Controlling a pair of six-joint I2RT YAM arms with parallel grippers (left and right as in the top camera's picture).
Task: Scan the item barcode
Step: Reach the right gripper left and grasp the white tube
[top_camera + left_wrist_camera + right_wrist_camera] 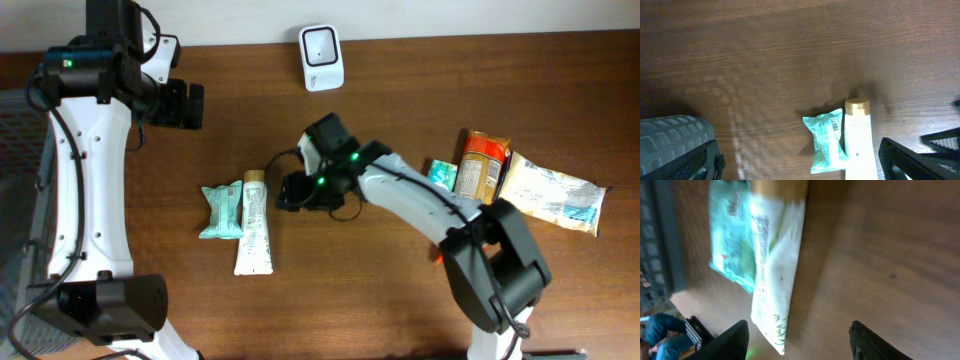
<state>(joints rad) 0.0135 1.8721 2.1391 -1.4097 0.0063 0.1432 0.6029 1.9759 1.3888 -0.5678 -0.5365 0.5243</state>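
From overhead, the white tube [254,228] lies flat on the tabletop [400,300], left of centre, its gold cap [254,178] towards the far edge. A teal packet [221,211] lies touching its left side. The right hand [287,192] hangs just beside the tube's cap end, released, with nothing between its fingers. The left hand [190,104] is held well apart from both items, near the far left corner, spread wide and empty.

Only this view takes in the white scanner [321,57], standing at the far edge (well away from the tube), and the group at the right: a small teal pack [443,175], an orange pouch [483,165] and a pale bag [553,192], packed close together.

The left wrist camera adds what the overhead cannot resolve: a small barcode [833,127] printed on the teal packet's upper right corner, facing up. Its own fingers [675,145] sit at the bottom corners of the frame, far apart.

The right wrist camera looks along the tube from close by, with its fingers [732,342] parted at the bottom edge and the tube's crimped end and wood showing between them. It shows lines of small dark print along the tube and a green leafy design near its crimped end (all too blurred to read). No brand name can be made out on any item in any view.
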